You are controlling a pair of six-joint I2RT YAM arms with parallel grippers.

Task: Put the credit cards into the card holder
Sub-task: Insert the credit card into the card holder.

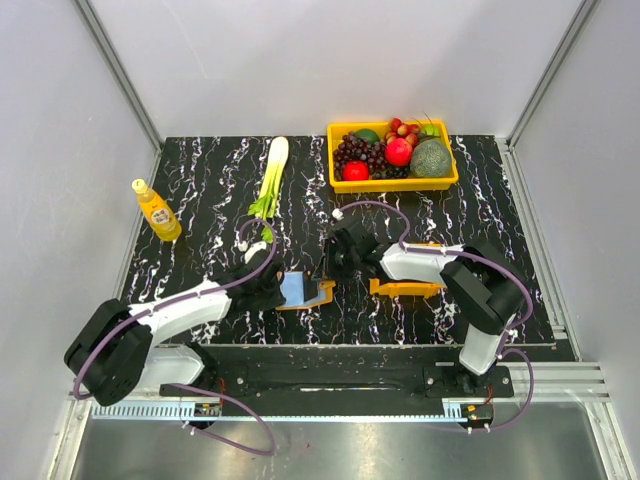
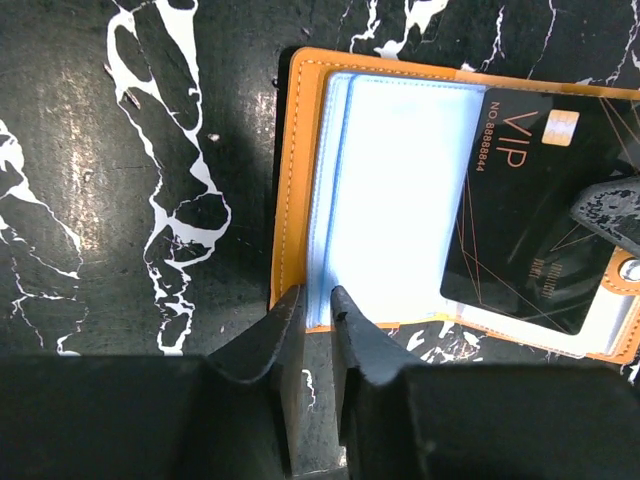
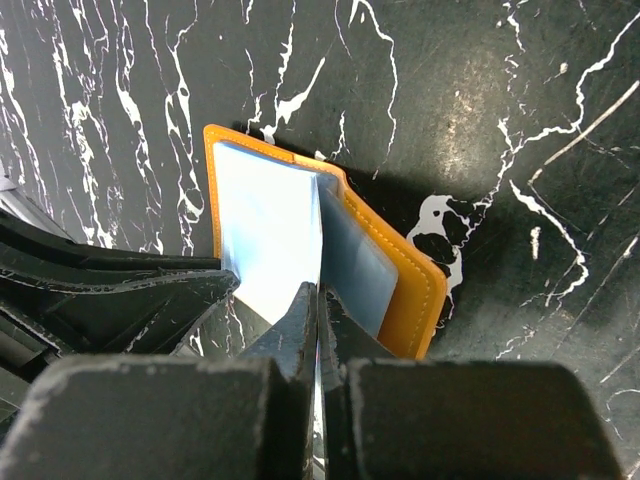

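The card holder (image 1: 305, 291) lies open between my two pincers, orange cover down and pale blue sleeves up.

The black marbled table (image 1: 200, 180) carries everything. Well beyond my right pincer (image 3: 319, 300) stands a yellow basket (image 1: 392, 185) of fruit. Well beyond my left pincer (image 2: 318, 305) lies a long green-and-white stalk vegetable (image 1: 272, 175). Further left of that pincer, also well apart, stands a yellow bottle (image 1: 157, 212). Just to the right of my right pincer, partly under that arm, sits a small orange tray (image 1: 405, 288).

My left pincer is at the near left corner of the holder. Its fingers are drawn almost together, with only a thin slit between them. Through the slit the blue sleeve and the orange stitched edge show below. The tips overlap that edge; I cannot tell whether they press on it.

A black credit card (image 2: 530, 220), marked VIP with a gold chip, lies over the right part of the holder, on the far side from my left pincer. My right pincer is clamped on the edge of a blue sleeve. In the right wrist view its fingers are pressed together on a thin edge seen end-on, with blue sleeves either side of it. In the left wrist view one of those fingers (image 2: 605, 210) lies on the card's face at its far end.
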